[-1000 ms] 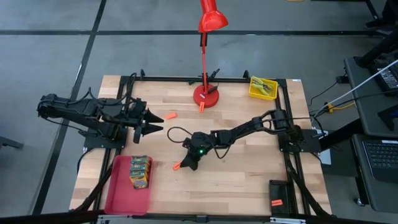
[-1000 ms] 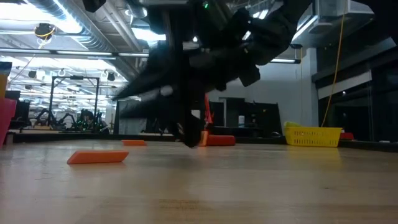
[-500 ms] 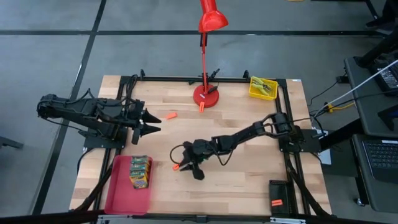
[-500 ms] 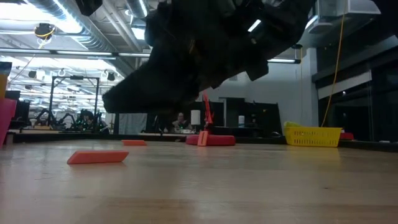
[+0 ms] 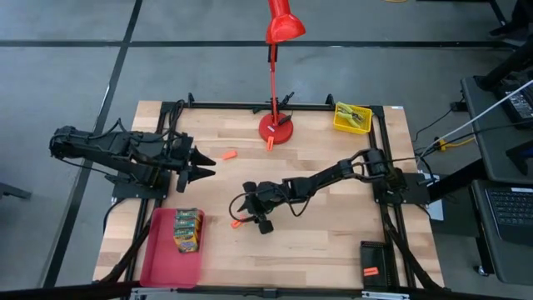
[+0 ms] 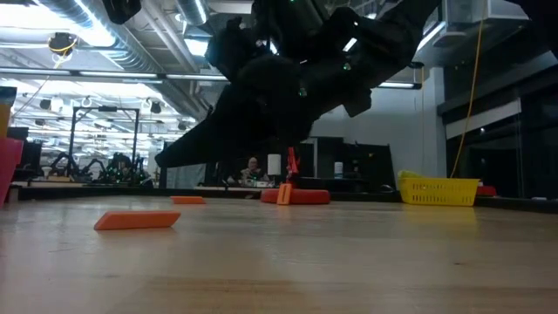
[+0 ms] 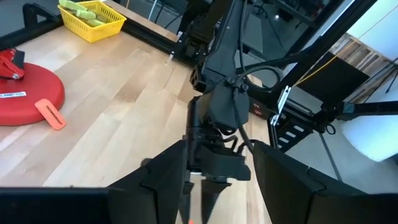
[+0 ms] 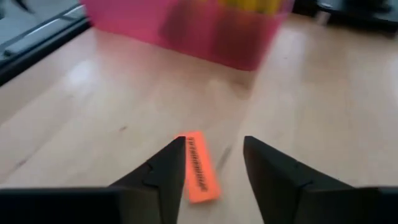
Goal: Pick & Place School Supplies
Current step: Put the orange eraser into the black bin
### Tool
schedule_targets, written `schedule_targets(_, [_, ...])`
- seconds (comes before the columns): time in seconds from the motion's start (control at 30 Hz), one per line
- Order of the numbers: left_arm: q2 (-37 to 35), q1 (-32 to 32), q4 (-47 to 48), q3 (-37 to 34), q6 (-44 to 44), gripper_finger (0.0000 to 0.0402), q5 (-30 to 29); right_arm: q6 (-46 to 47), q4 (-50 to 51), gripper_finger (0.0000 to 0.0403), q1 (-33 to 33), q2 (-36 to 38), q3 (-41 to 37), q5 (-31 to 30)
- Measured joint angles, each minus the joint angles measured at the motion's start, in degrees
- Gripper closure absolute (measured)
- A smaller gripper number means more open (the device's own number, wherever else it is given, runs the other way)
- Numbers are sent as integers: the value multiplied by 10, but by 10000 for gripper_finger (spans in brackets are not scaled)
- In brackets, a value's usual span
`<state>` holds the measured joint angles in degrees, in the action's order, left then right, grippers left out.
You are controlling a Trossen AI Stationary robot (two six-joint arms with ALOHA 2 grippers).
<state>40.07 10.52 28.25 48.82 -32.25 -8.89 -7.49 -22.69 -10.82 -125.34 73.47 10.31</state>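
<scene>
Right claw [image 5: 254, 218] stands open just above the bench [image 5: 333, 242], its fingers either side of a flat orange piece [image 8: 200, 165] lying on the wood, not gripped. Left claw [image 5: 204, 165] waits open at the bench's left edge; the crayon boxes [image 5: 187, 229] lie in the red tray [image 5: 158, 258]

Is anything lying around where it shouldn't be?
Yes. Small orange pieces lie loose on the table: one under the right gripper, which is open, one near the left gripper, one by the red lamp base.
</scene>
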Motion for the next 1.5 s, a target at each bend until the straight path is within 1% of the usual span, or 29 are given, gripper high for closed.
schedule_targets(0.13, [1, 0, 0, 0, -5, 219, -1, -34, 0, 202, -7, 0, 0, 24])
schedule_targets(0.2, [1, 0, 0, 0, -6, 219, -1, -42, 0, 189, -8, 0, 0, 26])
schedule_targets(0.33, [1, 0, 1, 0, -6, 219, -1, -69, 0, 179, -2, 0, 0, 23])
schedule_targets(0.5, [1, 0, 3, 0, -11, 219, -1, -89, 18, 179, 4, -1, 0, 28])
schedule_targets(0.6, [1, 0, 3, 0, -15, 219, 0, -107, 18, 179, 4, -6, 1, 42])
schedule_targets(0.7, [1, 0, 3, 0, -15, 219, 0, -100, 22, 179, 4, -15, 0, 51])
schedule_targets(0.77, [1, 0, 3, 0, -15, 219, 0, -98, 6, 179, 4, -24, 2, 52])
schedule_targets(1.27, [1, 0, 3, 0, -24, 219, 10, -106, 10, 179, 4, -30, 1, 52])
schedule_targets(1.37, [1, 0, 3, 0, -27, 219, 11, -110, 10, 190, 4, -30, 1, 52])
schedule_targets(1.5, [1, 0, 3, 0, -31, 219, 11, -109, 10, 218, 4, -30, 1, 52])
